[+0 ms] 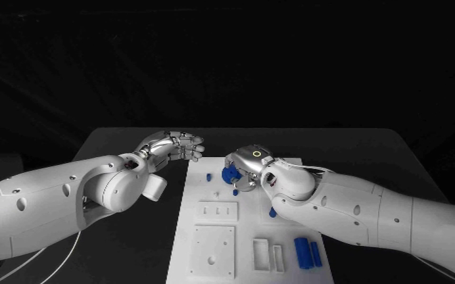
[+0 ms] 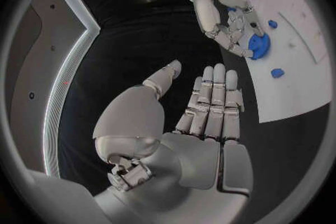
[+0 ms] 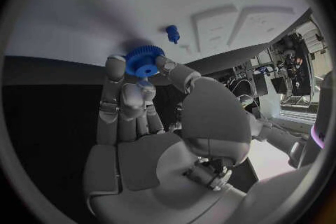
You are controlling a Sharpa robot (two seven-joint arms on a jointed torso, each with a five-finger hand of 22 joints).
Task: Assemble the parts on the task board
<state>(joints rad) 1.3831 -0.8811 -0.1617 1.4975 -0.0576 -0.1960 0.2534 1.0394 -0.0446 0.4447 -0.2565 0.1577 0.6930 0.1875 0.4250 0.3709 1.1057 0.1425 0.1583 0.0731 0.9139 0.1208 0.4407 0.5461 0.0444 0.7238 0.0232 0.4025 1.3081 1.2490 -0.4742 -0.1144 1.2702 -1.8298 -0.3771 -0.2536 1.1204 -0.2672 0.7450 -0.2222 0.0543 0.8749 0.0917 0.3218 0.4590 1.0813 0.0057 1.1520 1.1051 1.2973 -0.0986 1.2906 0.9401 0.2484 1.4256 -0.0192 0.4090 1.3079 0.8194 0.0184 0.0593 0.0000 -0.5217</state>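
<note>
Nearest the head camera, at the near end of the white rectangular task board, lie two raised white square blocks, two narrow white frames and a pair of small blue cylinders lying side by side toward the board's right edge. Farther up the board, the silver many-fingered right hand hangs over the far end and pinches a round blue toothed gear between its fingertips; the right wrist view shows the gear just above the white surface, though whether it touches the board cannot be told. A small blue peg stands near the board's left edge, just beside the gear, another tiny blue piece sits a little nearer, and one more blue part peeks out against the right forearm. The silver left hand hovers over the black table, off the board's far left corner, holding nothing, its fingers straight and pressed side by side with the thumb apart.
</note>
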